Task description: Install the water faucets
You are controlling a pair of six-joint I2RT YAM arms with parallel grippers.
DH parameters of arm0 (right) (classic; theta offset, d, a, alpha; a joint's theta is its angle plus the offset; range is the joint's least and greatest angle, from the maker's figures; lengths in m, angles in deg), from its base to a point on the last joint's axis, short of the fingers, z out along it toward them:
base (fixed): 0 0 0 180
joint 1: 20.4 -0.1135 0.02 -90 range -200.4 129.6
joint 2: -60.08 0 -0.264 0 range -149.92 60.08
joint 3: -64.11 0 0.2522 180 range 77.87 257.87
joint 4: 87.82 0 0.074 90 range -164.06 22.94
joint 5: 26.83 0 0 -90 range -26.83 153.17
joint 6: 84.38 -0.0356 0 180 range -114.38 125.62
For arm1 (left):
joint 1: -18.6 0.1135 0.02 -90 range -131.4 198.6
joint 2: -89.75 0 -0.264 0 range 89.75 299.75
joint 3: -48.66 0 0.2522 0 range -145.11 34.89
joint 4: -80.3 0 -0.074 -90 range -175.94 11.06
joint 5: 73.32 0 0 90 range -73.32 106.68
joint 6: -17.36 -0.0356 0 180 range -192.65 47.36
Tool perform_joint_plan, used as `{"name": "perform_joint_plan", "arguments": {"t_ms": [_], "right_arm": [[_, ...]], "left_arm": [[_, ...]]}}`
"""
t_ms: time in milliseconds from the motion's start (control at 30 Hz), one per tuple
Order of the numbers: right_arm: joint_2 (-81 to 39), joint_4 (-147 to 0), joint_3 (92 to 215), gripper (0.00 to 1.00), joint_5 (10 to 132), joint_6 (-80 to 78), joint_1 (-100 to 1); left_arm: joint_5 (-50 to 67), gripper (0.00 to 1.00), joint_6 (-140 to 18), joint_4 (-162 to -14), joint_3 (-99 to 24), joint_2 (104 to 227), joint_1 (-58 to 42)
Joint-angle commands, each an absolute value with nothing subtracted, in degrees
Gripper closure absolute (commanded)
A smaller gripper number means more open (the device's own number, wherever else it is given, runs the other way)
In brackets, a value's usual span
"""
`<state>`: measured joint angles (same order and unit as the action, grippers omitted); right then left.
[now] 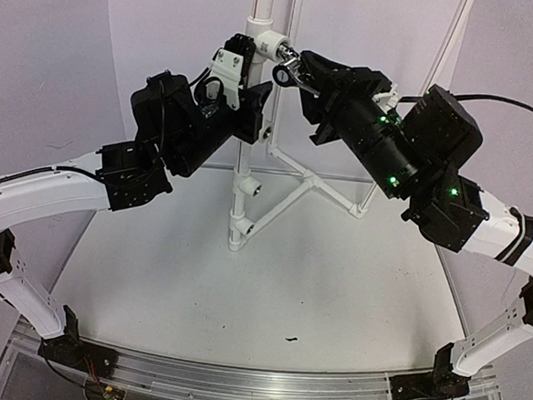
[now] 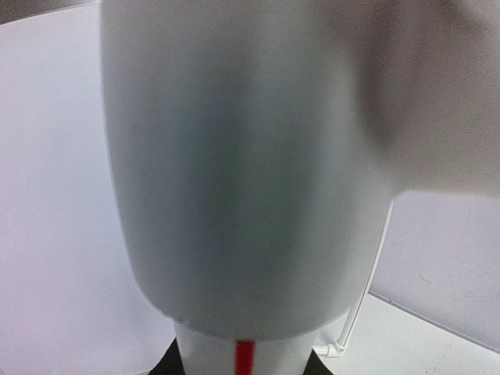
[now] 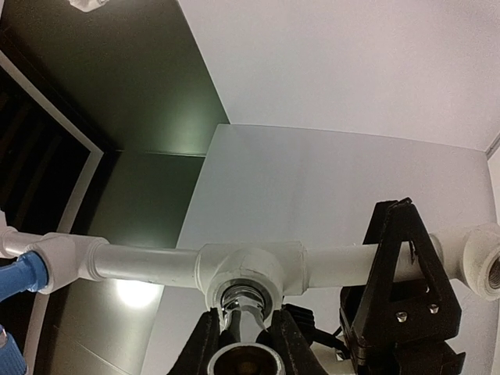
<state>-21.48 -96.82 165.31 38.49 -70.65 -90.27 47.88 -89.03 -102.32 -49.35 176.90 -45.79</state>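
Big stuff first: the white pipe frame (image 1: pixel 245 176) stands upright on the bench (image 1: pixel 333 296), and my left claw (image 1: pixel 249 89) is clamped round its vertical pipe near the top. My right claw (image 1: pixel 296 74) is clenched on the water faucet (image 3: pixel 244 312). The chrome body sits right between my fingers, threaded end poked into the tee fitting (image 3: pixel 250 269) just past my fingertips.

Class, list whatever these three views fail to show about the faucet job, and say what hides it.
- Left wrist view: a blurred white pipe fills the frame; only the left gripper's fingertips are seen there.
- Right wrist view: faucet cut by the bottom edge; handle unseen.
- Top view: faucet thread too small, partly behind the right gripper.
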Motion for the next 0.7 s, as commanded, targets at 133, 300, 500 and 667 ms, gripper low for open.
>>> {"name": "perform_joint_plan", "arguments": {"t_ms": [133,300,500,667], "right_arm": [[-21.1,-96.8,167.1,0.88,32.1,-73.6,-88.7],[-21.1,-97.5,168.4,0.71,33.5,-67.8,-88.7],[-20.4,-97.5,166.9,0.59,34.4,-63.9,-88.7],[-20.5,-97.0,166.2,0.75,35.3,-62.6,-88.7]], "left_arm": [[51.3,1.0,-78.0,-84.0,-41.3,182.1,-47.1],[51.4,1.0,-77.2,-84.0,-41.7,181.9,-46.9],[50.7,1.0,-74.9,-83.2,-42.4,180.9,-45.9],[50.7,1.0,-74.3,-82.3,-42.9,180.4,-45.7]]}}
